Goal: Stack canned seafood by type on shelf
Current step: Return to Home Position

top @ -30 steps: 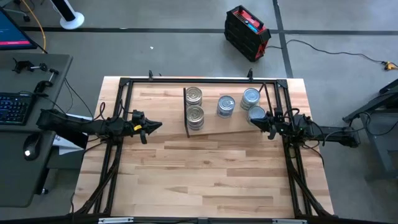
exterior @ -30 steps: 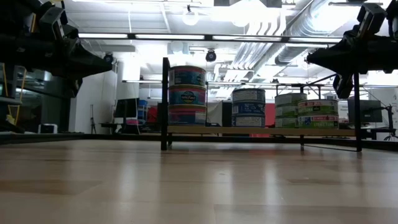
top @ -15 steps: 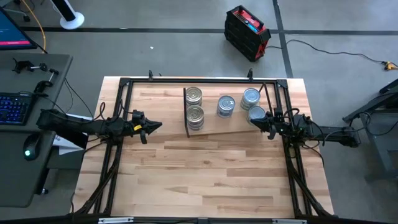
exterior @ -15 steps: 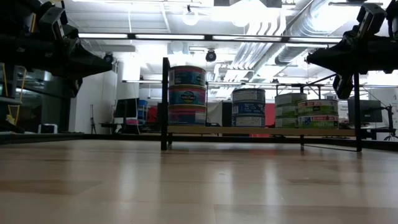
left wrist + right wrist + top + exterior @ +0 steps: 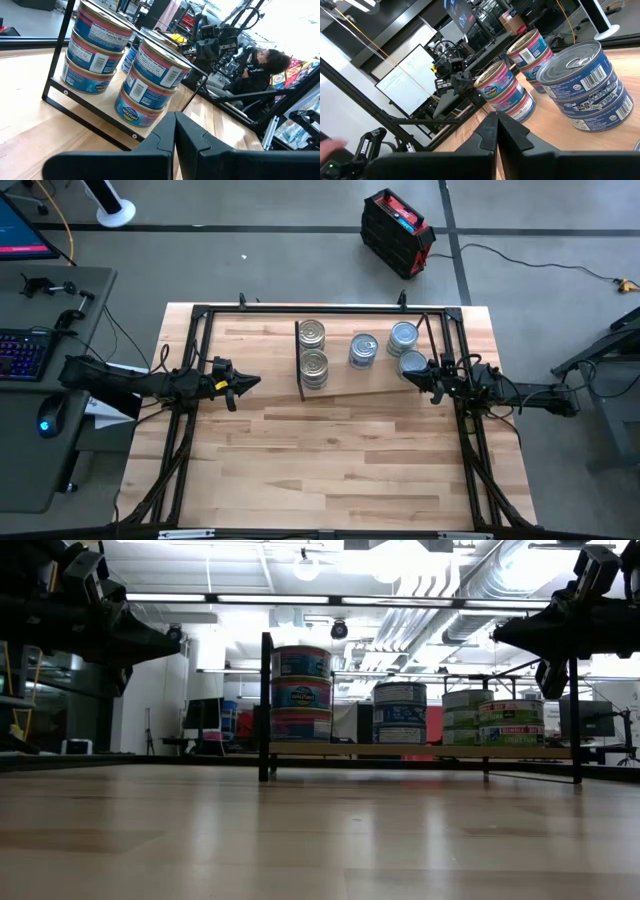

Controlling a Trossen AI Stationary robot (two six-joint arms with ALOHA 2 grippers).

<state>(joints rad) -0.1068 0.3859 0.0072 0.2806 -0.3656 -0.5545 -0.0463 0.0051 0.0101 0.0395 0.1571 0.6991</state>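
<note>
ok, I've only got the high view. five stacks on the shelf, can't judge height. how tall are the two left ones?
Observer: Three tins each. The left wrist view shows the left stacks from the side.
Operator: middle one?
Observer: Lower. In the low view the middle stack tops out below the left stacks.
Operator: claws holding anything?
Observer: No. The wrist views show the left claw and right claw shut and empty.
</note>
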